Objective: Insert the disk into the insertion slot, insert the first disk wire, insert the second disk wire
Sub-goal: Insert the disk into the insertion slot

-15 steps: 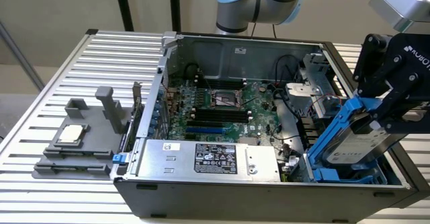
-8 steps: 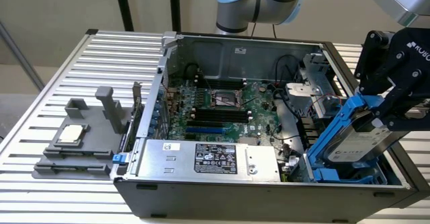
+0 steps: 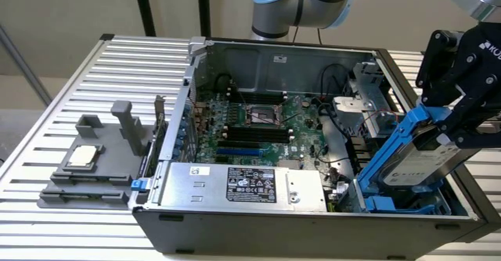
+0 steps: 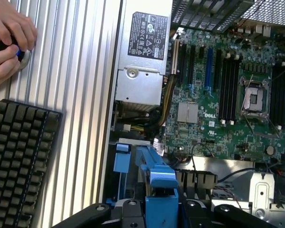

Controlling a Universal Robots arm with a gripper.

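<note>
The disk [image 3: 420, 166], silver-grey with a white label, sits clipped in its blue carrier frame [image 3: 389, 149] and is tilted steeply over the near corner of the open computer case at the exterior view's right. My gripper [image 3: 460, 127] is shut on the disk's upper end. The disk's lower end reaches down into the insertion slot [image 3: 389, 204], a blue-clipped cage on the case floor. In the wrist view the blue carrier frame [image 4: 159, 187] runs out from between my black fingers [image 4: 102, 211], with the slot's blue clips [image 4: 122, 159] just beyond. No disk wires can be made out.
A silver power-supply box [image 3: 244, 186] lies beside the slot. The motherboard [image 3: 259, 126] fills the case middle, and a bare metal bracket cage [image 3: 368, 84] stands behind. A grey fixture [image 3: 88, 164] sits on the slatted table. A person's hands [image 4: 7, 40] and a keyboard [image 4: 19, 156] are close by.
</note>
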